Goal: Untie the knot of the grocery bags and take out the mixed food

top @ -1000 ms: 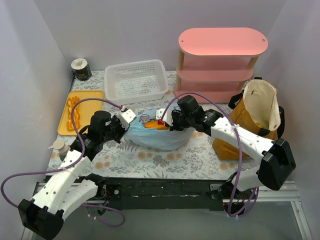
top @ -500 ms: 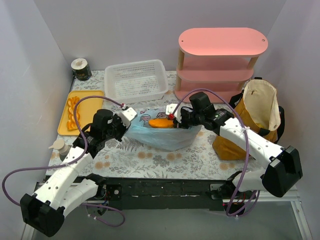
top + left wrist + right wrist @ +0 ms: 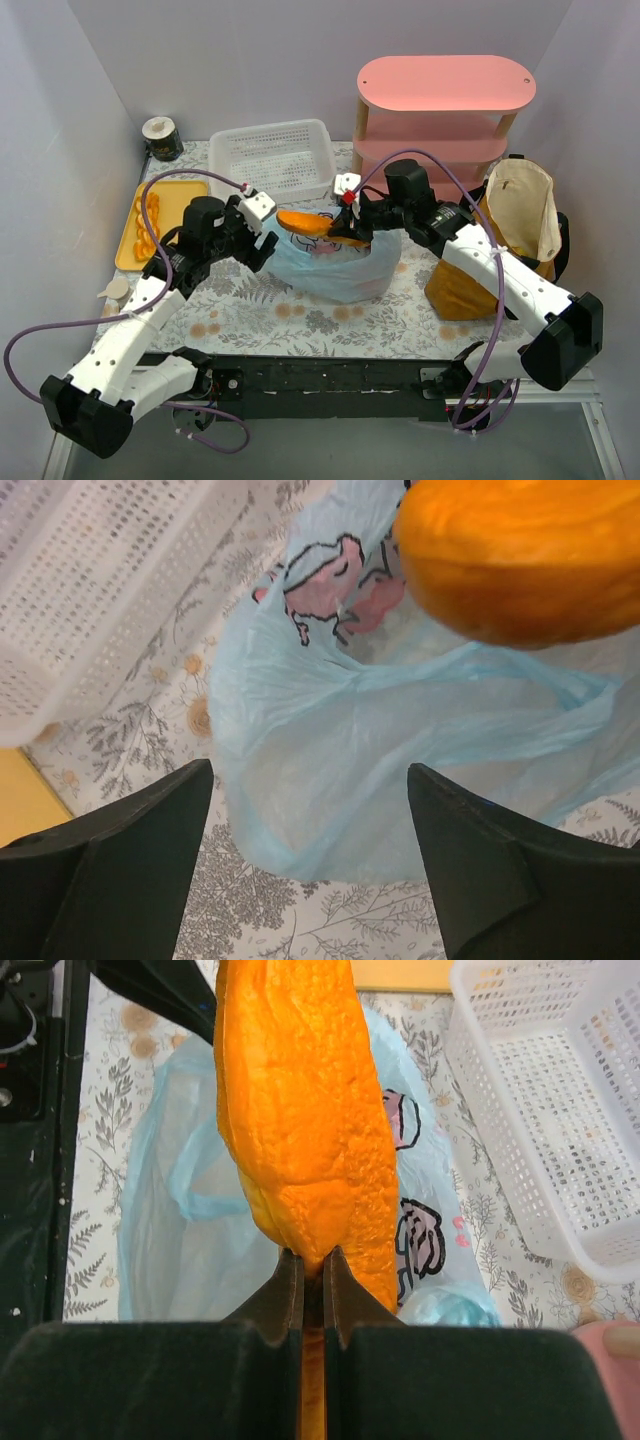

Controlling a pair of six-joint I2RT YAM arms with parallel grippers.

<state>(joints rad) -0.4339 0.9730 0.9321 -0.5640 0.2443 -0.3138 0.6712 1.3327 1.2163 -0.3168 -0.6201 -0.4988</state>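
Note:
The pale blue plastic grocery bag (image 3: 335, 268) lies open at mid table, printed with a cartoon figure (image 3: 412, 1235). My right gripper (image 3: 342, 227) is shut on the end of an orange-tan pastry piece (image 3: 304, 221), holding it above the bag's mouth; in the right wrist view the pastry (image 3: 300, 1110) rises straight out of the gripper (image 3: 312, 1258). My left gripper (image 3: 263, 244) stands open just left of the bag, its fingers (image 3: 150, 860) apart over the bag's edge (image 3: 330, 810) with nothing between them. The mustard-brown tote (image 3: 505, 235) stands upright at the right.
A yellow tray (image 3: 128, 255) with pastry slices (image 3: 148, 220) lies at the left. At the back stands a white perforated basket (image 3: 270, 160), with a pink three-tier shelf (image 3: 440, 120) to its right. A dark cup with a white rim (image 3: 160, 138) is in the far left corner.
My left gripper has let go of the bag's edge and opened. My right gripper has lifted the pastry piece up out of the bag and towards the back.

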